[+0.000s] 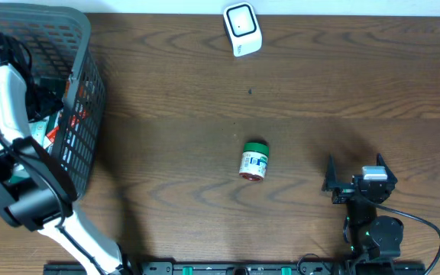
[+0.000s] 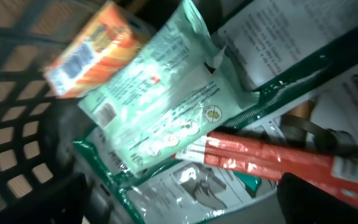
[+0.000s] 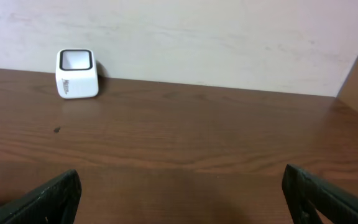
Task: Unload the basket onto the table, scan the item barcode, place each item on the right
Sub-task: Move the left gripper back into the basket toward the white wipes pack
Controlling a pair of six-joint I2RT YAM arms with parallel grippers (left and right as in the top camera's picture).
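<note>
My left gripper (image 2: 185, 194) is open, down inside the grey basket (image 1: 84, 84) at the table's left. Below it lie a mint-green pouch (image 2: 160, 112), an orange box (image 2: 89, 46) with a barcode label, a red stick packet (image 2: 272, 158) and white packets with green edges (image 2: 197, 186). Nothing sits between its fingers (image 2: 55, 196). A white scanner (image 1: 242, 29) stands at the table's far edge, also seen in the right wrist view as the scanner (image 3: 76, 73). My right gripper (image 1: 355, 164) hovers open and empty near the front right.
A small jar with a green lid (image 1: 254, 160) lies on its side in the middle of the wooden table, left of my right gripper. The basket's mesh wall (image 2: 17, 130) stands close on the left of my left gripper. A pale wall (image 3: 197, 37) rises behind the scanner.
</note>
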